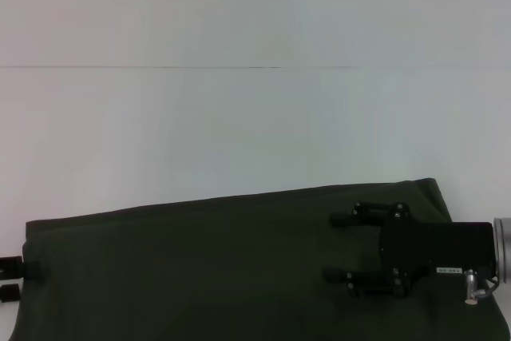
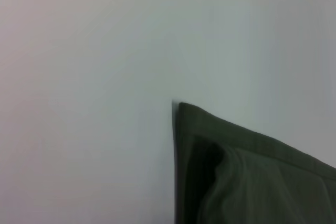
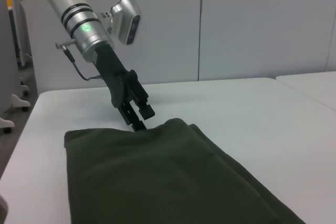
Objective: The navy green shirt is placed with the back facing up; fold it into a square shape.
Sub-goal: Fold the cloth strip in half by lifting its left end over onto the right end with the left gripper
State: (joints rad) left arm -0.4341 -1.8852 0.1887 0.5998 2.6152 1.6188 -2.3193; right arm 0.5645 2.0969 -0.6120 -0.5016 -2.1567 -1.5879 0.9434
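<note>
Now the left gripper (image 3: 137, 120) is open near the shirt (image 1: 223, 261) edge at lower left; right gripper (image 1: 339, 247) hovers open. Lift evenly, keeping edges aligned.

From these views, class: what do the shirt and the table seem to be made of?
Shirt: soft matte woven or knit cloth, probably cotton; it drapes, creases and shows a stitched hem. Table: smooth, hard white top, maybe laminate, with a faint sheen.

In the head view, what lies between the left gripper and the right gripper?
Only the navy green shirt lies there. The left gripper is at its left edge, and the right gripper is over its right part, as the head view shows.
</note>
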